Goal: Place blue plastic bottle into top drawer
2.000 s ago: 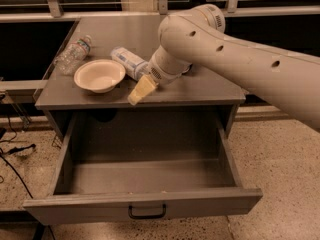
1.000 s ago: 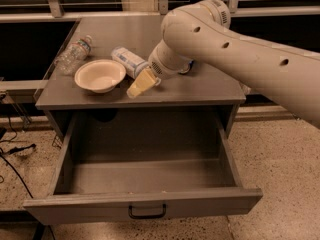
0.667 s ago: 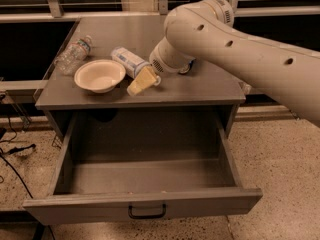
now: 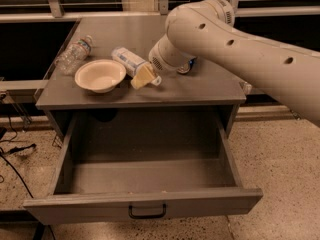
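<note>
On the table (image 4: 210, 91) the blue plastic bottle (image 4: 126, 59) lies with the hand (image 4: 144, 77) at its end, its grip impossible to tell, while the top drawer (image 4: 145, 201) stands open, unfilled.

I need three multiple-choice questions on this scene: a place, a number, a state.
1. Where is the whitish plastic bottle with pale blue label?
A) in the drawer
B) on the grey cabinet top beside the white round bowl
C) on the floor
2. How many bottles lie on that top?
A) one
B) four
C) two
3. The wide grey metal top drawer is:
A) pulled open
B) shut
C) removed
1 B: it lies by the bowl, the tool at its end.
2 C: it and a clear water bottle.
3 A: its inside shows.
</note>
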### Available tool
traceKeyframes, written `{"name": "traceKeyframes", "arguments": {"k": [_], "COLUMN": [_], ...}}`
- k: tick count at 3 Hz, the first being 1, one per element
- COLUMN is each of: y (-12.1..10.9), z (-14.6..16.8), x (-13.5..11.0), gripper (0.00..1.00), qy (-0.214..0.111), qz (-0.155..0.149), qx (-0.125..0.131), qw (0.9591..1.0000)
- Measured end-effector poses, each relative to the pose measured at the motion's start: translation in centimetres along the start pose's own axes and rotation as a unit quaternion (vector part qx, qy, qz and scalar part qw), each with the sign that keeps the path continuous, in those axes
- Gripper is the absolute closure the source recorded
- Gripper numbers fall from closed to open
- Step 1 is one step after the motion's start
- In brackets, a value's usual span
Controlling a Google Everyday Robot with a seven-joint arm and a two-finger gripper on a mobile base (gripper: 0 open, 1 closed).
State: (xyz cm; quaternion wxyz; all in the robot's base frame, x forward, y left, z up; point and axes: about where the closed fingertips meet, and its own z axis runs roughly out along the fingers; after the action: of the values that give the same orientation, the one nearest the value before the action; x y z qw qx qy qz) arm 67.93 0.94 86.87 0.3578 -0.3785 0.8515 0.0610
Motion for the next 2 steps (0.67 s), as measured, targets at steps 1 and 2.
{"name": "traceKeyframes", "arguments": {"k": [1,2], "y": [-0.06,-0.22], "z": [0.18,0.64], "x": [-0.16,-0.52], "gripper": [0.23,0.24], "qy": [-0.003,-0.007], "qz": [0.001,0.002], "qx": [-0.001,-0.002], "qw": [1.0000,1.0000]}}
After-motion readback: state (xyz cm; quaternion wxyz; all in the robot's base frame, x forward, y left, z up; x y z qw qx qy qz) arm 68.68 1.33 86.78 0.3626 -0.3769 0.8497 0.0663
